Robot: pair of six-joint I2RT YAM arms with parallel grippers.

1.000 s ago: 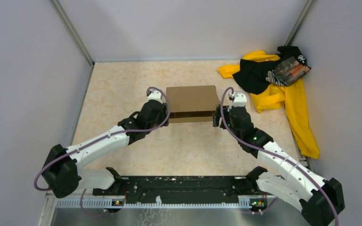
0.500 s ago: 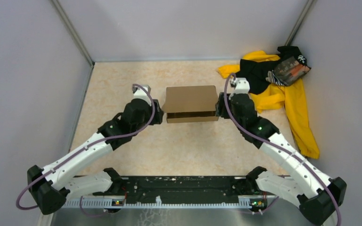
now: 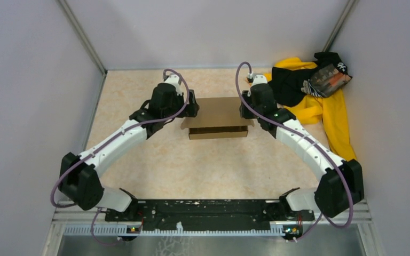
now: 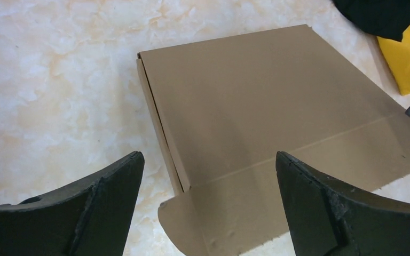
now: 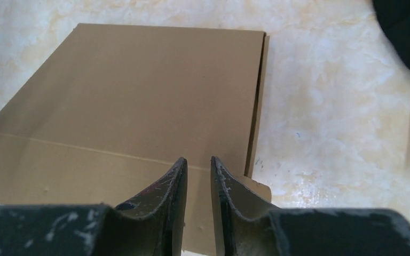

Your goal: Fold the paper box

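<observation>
From above, the paper box (image 3: 216,112) lies on the bench (image 3: 192,165) toward its far edge, about midway between the left and right edges. The left hand (image 3: 191,109) is at the box's left side and the right hand (image 3: 244,109) at its right side. A yellow-and-black clothing pile (image 3: 320,101) fills the far right corner. Pale grey walls close in the bench, and its top is beige with a marbled pattern.

In the left wrist view, the left hand (image 4: 208,157) is spread wide and holds nothing. Below it the box has its lid panel down, but past a crease the front flap (image 4: 245,213) lies flat outward, not yet tucked.

In the right wrist view, the right hand (image 5: 198,160) is narrow, with only a slim gap and nothing in it, hovering over the same flap.

I judge the step to be tucking this flap. It is best to bend it exactly along the crease while the other hand presses the lid, because the smooth bench probably lets the light box slide.
</observation>
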